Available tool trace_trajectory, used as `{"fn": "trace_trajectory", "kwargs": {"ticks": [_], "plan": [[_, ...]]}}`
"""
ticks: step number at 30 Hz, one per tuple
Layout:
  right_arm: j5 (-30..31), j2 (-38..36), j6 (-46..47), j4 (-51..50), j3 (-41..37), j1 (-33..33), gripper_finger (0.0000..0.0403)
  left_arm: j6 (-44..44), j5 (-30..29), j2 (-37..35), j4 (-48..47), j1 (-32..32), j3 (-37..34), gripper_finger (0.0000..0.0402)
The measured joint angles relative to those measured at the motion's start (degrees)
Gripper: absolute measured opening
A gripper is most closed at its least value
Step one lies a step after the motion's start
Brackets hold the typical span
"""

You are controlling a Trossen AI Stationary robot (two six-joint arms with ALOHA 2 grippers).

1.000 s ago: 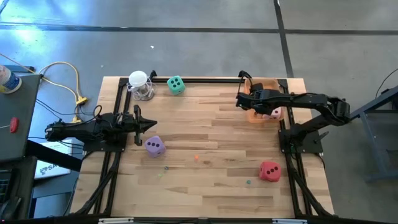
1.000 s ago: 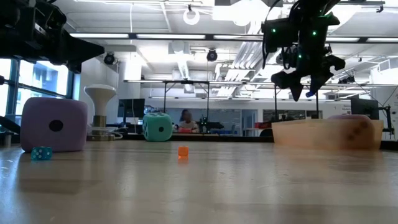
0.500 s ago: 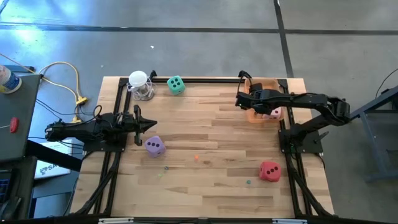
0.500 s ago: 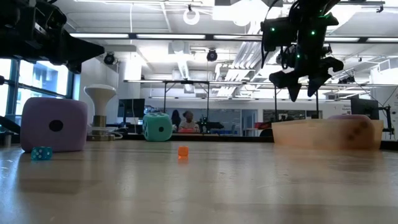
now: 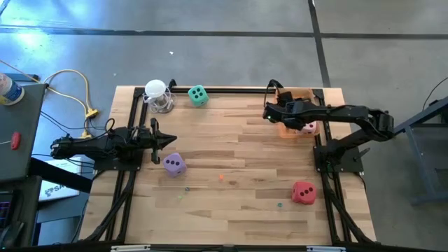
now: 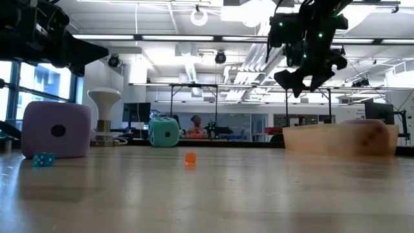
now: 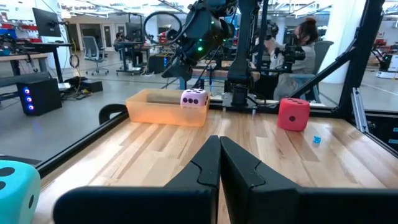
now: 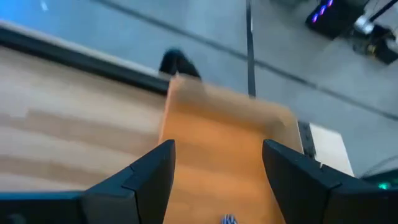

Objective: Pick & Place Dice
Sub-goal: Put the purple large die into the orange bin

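The pink die (image 5: 308, 127) lies in the orange tray (image 5: 285, 130) at the table's far right. The green die (image 5: 198, 95) sits on the table at the far edge, the purple die (image 5: 174, 164) at the left and the red die (image 5: 303, 192) at the near right. My right gripper (image 5: 268, 115) hangs open above the tray's left end, slanting down, with nothing between its fingers (image 8: 152, 174). My left gripper (image 5: 168, 142) is shut and level at the table's left side, just beyond the purple die, touching nothing.
A white round-topped object (image 5: 157, 94) stands at the far left next to the green die. Tiny coloured beads lie on the wood, among them an orange one (image 5: 220, 178) and a blue one (image 6: 43, 159). Black frame rails run along the table's edges.
My right gripper has tipped its fingers up from steeply down to a shallower slant, its tips swinging toward the table's left above the tray. It has stayed open. No die has moved.
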Motion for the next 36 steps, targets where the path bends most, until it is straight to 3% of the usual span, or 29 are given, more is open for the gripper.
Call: {"fn": "trace_trajectory", "kwargs": {"ticks": [7,11,18,22,31,36], "plan": [[2.2,0.0,-4.6,5.9,0.0,4.0,0.0232,1.8,0.0,0.0,-0.1,0.0,0.0,0.0000],[2.2,0.0,-6.2,8.6,0.0,6.3,0.0232,-1.4,0.1,0.0,0.2,0.0,0.0,0.0000],[2.1,0.0,-7.5,11.6,0.0,9.6,0.0232,4.5,2.8,0.0,0.3,0.0,0.0,0.0023],[2.1,0.0,-7.5,12.7,0.0,11.2,0.0232,4.5,3.8,0.2,0.4,0.0,0.0,0.0081],[2.1,0.0,-9.3,16.0,0.0,13.2,0.0232,5.7,3.7,4.6,3.3,0.0,0.0,0.0260],[1.5,0.0,-10.3,17.6,0.0,13.2,0.0232,4.7,3.3,7.6,7.5,0.0,0.0,0.0331]]}}
